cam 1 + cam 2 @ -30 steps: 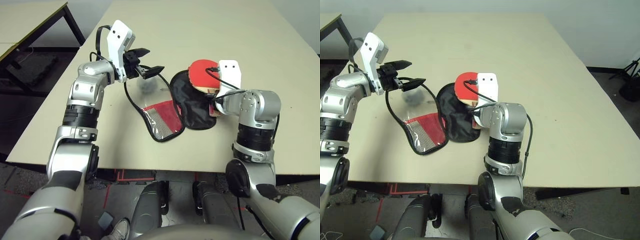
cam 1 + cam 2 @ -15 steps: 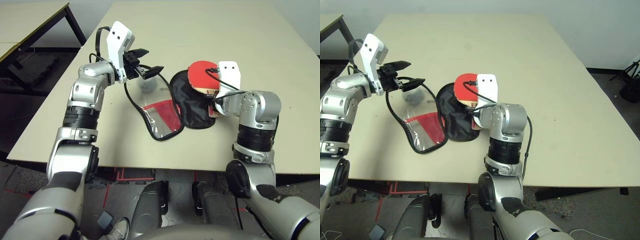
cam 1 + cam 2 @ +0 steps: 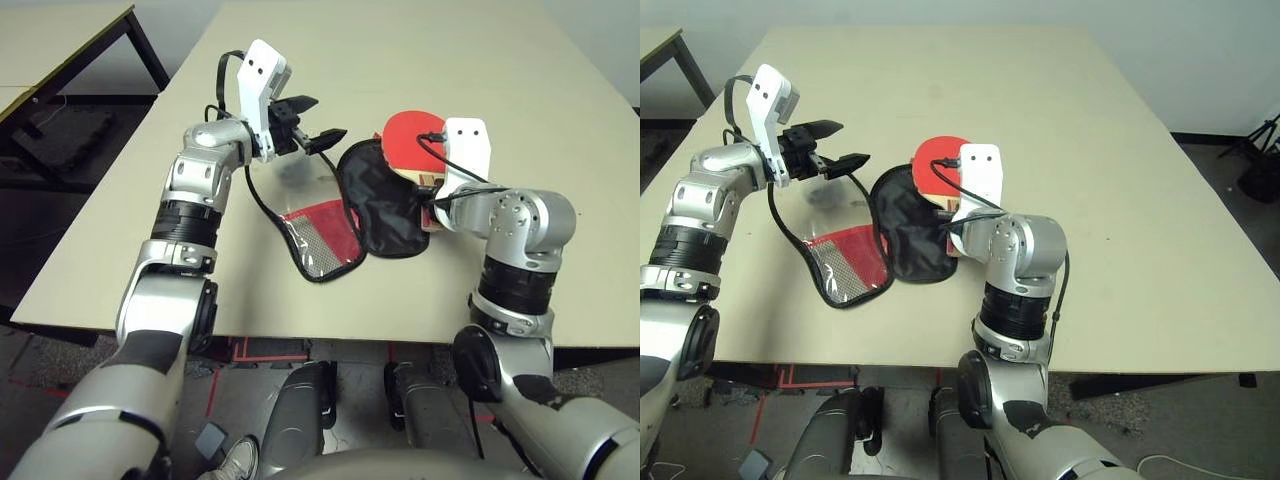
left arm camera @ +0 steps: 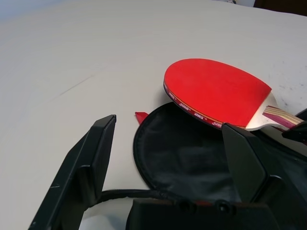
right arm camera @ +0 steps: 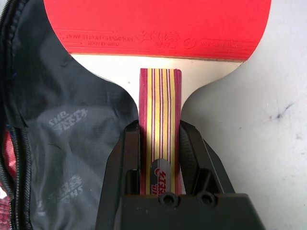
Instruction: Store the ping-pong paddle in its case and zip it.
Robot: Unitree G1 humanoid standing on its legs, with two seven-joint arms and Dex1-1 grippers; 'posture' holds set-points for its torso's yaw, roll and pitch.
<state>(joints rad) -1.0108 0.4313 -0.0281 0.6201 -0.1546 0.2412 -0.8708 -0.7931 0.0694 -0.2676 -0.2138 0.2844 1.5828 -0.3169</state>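
**Paddle gripped, case open, nothing stored or zipped**

Barely begun, judging by the layout. Lying unzipped and spread flat near the front edge of the table (image 3: 560, 110): the case (image 3: 385, 205), black lining up on one half, red mesh-pocket half (image 3: 322, 235) folded out toward the table's left edge. Held above the lining's far rim, not inside: the ping-pong paddle (image 3: 412, 138), its round red blade jutting past the case toward the table's middle. Clamped on the wooden handle from both sides: the right gripper (image 5: 159, 158). Spread wide and holding nothing: the left gripper (image 3: 312, 122), hovering above the table beside the case's far-left rim, near the black zipper edge (image 3: 262, 205). Left to do: slide the paddle onto the lining, fold the red half over, run the zipper round.

From the head cameras: the whole layout and both arms, yet the handle grip hidden behind the right wrist. From the right wrist camera: both fingers pressed against the striped handle. From the left wrist camera: the blade raised off the lining, with a gap beneath.
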